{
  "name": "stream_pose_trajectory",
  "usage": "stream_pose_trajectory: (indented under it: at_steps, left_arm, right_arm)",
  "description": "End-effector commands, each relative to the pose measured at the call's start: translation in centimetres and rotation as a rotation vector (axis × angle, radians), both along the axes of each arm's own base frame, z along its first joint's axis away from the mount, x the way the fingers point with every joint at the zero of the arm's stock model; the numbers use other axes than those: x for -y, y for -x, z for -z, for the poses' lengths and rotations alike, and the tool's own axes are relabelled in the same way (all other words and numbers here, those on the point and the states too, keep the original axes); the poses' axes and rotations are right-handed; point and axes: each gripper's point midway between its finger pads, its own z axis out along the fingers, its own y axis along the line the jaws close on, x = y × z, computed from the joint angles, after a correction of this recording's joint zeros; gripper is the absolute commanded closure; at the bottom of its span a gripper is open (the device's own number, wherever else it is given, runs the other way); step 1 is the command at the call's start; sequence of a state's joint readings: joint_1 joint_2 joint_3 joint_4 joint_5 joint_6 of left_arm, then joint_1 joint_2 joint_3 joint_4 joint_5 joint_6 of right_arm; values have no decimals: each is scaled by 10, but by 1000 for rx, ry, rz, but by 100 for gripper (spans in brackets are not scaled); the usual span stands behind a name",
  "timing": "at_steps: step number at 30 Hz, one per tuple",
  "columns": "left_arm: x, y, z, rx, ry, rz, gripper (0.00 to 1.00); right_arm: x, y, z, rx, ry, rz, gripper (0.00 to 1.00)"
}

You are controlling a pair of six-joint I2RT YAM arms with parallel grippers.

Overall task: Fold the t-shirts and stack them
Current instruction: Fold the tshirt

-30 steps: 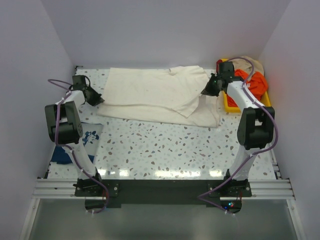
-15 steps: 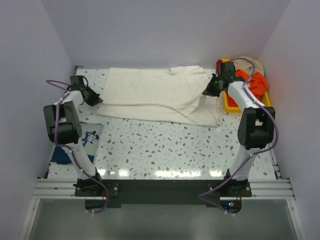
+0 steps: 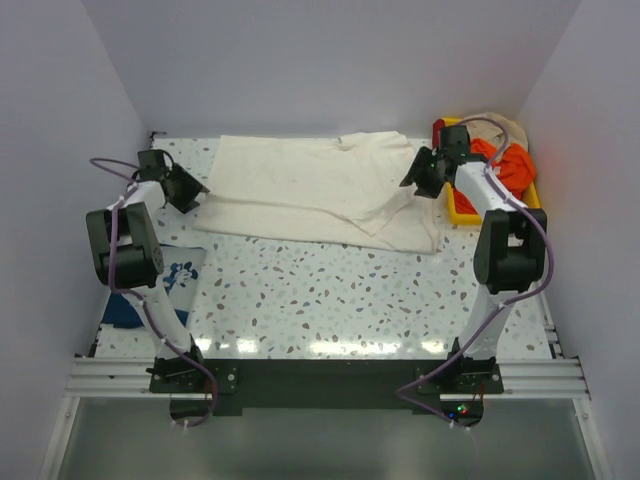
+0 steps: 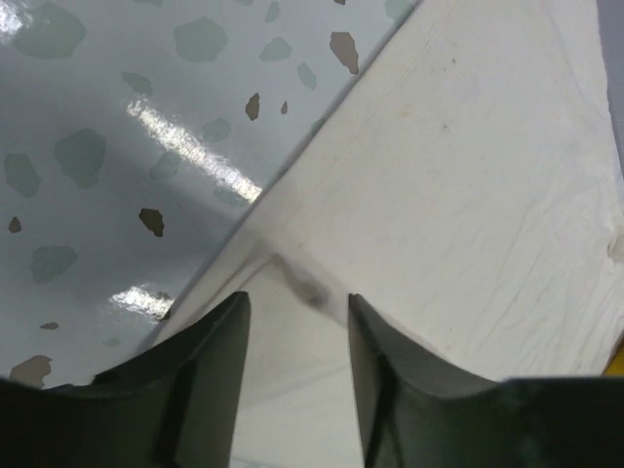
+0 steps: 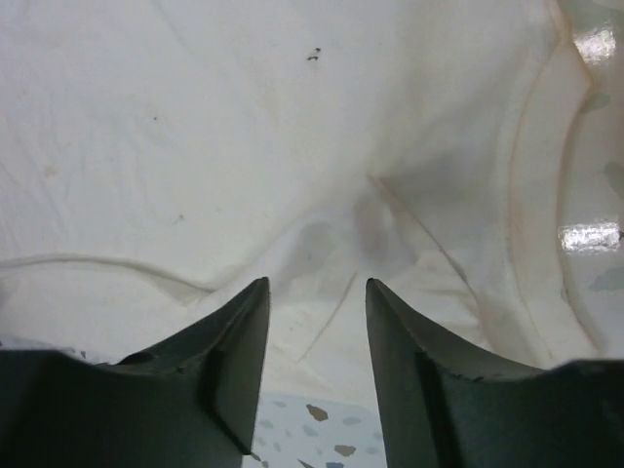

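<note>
A large cream t-shirt [image 3: 300,185] lies spread across the far half of the speckled desk [image 3: 350,290], one layer doubled over another so that a lower edge shows along its near side. The left gripper [image 4: 295,304] sits at the shirt's left edge, its fingers set moderately apart over a small pucker in the cloth where the fabric meets bare desk. The right gripper [image 5: 317,285] is at the shirt's right end, its fingers likewise apart, above creased fabric near a curved seam. A white t-shirt [image 3: 165,285] with a navy blue print lies at the near left of the desk, beside the left arm and well apart from the cream one. Just right of the right gripper, a yellow tray [image 3: 462,212] holds bunched orange cloth [image 3: 512,165] and beige cloth [image 3: 505,128].
</note>
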State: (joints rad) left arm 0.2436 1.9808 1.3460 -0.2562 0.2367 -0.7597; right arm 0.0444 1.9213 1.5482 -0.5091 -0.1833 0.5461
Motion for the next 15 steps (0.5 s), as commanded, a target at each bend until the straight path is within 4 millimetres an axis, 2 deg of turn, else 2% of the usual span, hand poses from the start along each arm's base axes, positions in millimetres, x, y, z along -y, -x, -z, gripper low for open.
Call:
stream_pose_trajectory:
  at_steps: [1, 3, 4, 5, 6, 7, 8, 9, 11, 15]
  left_arm:
    - [-10, -17, -38, 114, -37, 16, 43]
    - [-13, -12, -54, 132, -60, 8, 41]
    - [-12, -5, -53, 124, -64, 1, 41]
    - [-10, -2, -56, 130, -70, -1, 41]
    - [-10, 1, -67, 156, -71, -11, 41]
    - [-7, 11, -59, 133, -65, -16, 42]
    - [-5, 13, -65, 145, -72, -21, 43]
    - [-3, 16, -64, 142, -76, -23, 44]
    - [4, 21, -57, 125, -74, -13, 50]
    - [19, 23, -42, 100, -59, 23, 54]
  right_arm:
    - [-1, -11, -7, 24, -4, -35, 45]
    - [-2, -7, -9, 24, 1, -40, 41]
    - [-6, -2, -8, 22, 2, -48, 41]
    - [-9, 1, -16, 46, 1, -53, 41]
    - [-12, 13, -3, 17, 0, -56, 41]
    - [-19, 21, 0, 13, 1, -69, 41]
    - [-22, 22, 1, 27, 5, -69, 41]
    - [-24, 35, 10, 7, 8, -69, 41]
    - [-32, 47, 26, -16, 15, -76, 44]
    - [-49, 56, 42, -25, 7, -101, 47]
